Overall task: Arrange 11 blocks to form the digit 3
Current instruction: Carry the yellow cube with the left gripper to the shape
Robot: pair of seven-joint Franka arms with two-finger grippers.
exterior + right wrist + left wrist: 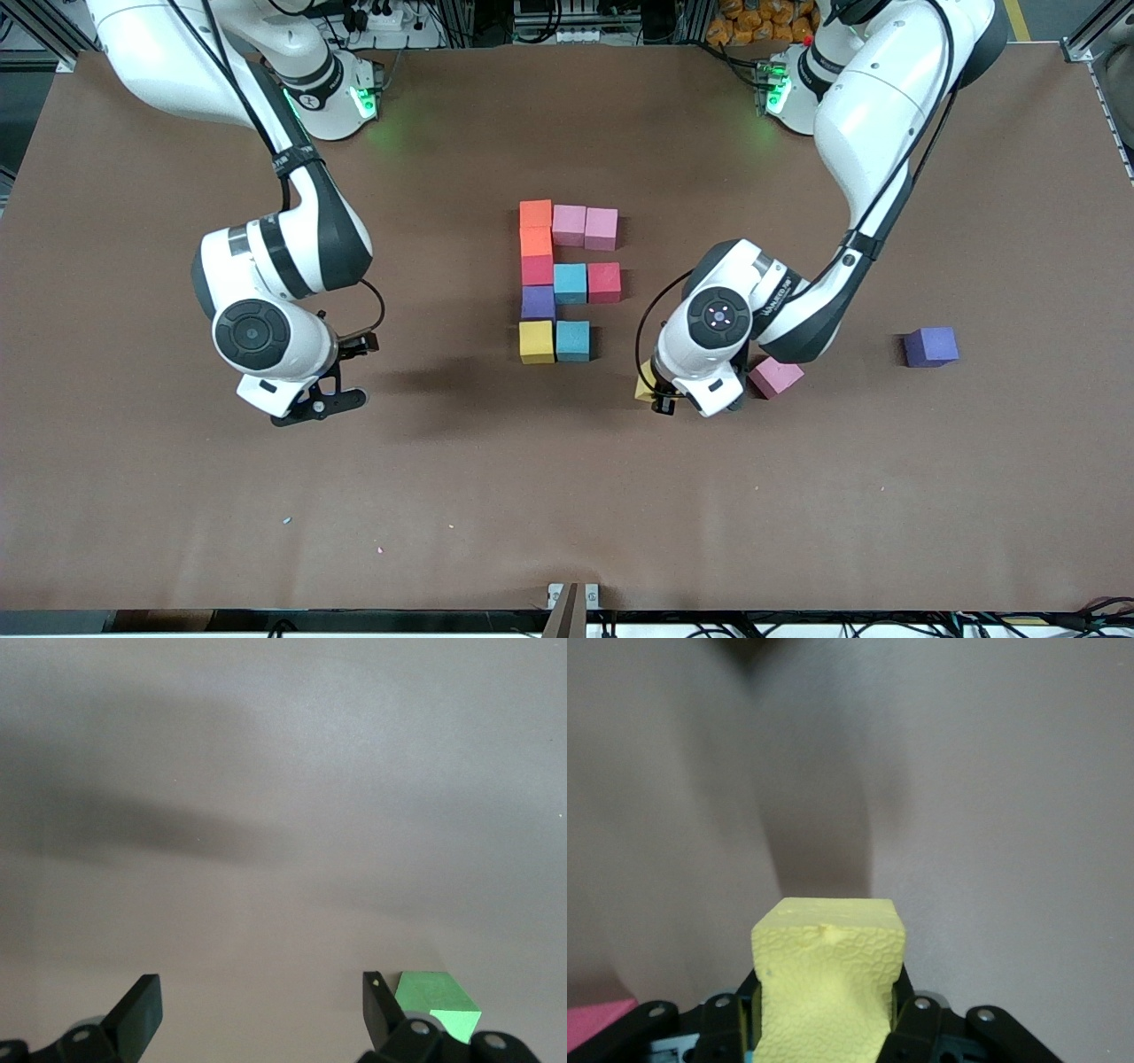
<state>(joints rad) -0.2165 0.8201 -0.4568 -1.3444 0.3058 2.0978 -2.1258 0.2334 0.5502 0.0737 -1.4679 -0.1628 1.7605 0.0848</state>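
The left claw (656, 396) pinches a yellow block (828, 979) well above the table (797, 496); carry it level beside the light blue block (573, 340), while the spread right claw (330, 400) waits.

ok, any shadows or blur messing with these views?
Front view: sharp, soft arm shadows on the table, green base-light glow near the top. Left wrist view: the yellow cube in the left pincer casts a long shadow, background soft. Right wrist view: broad diffuse shadow, green cube crisp.
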